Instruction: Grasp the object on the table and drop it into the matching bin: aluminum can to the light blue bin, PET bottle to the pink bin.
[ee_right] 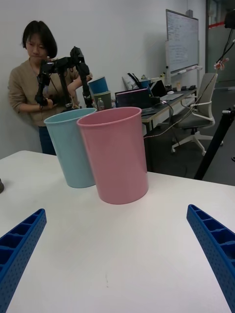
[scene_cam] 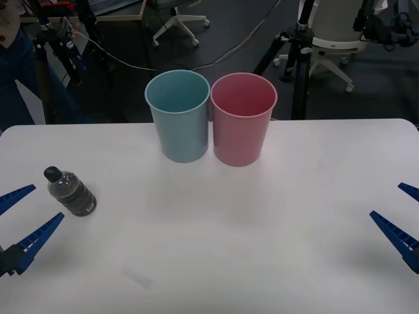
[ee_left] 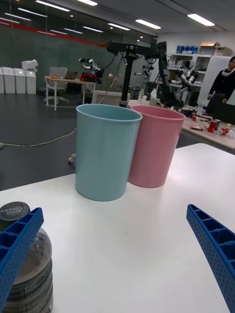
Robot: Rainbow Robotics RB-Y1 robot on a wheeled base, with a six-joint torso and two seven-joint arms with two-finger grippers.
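On the white table (scene_cam: 216, 235), the PET bottle (scene_cam: 71, 191) lies at the near left, just beyond the left gripper (scene_cam: 26, 216), spread open. The right gripper (scene_cam: 402, 219) gapes too, near right.

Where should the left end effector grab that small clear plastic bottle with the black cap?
Grip the small clear plastic bottle across its round mid-body, probably coming from the robot's side. It stands upright on the white table, just ahead of the open left end effector.
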